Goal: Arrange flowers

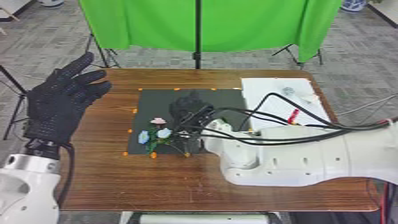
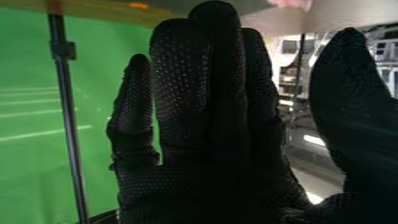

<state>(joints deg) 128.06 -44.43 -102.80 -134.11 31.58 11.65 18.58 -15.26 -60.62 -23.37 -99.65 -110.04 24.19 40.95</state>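
3 flowers [image 1: 164, 133] lie seemingly just left of the straight-fingered right hand [image 1: 187, 106].

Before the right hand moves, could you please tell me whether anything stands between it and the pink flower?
Nothing visible does. In the head view, dark mat shows between the right hand and the pink flower, and the black cables run off to the right.

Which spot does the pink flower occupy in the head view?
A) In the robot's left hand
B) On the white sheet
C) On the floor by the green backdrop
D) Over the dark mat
D: the pink flower shows against the dark mat, just left of the right hand.
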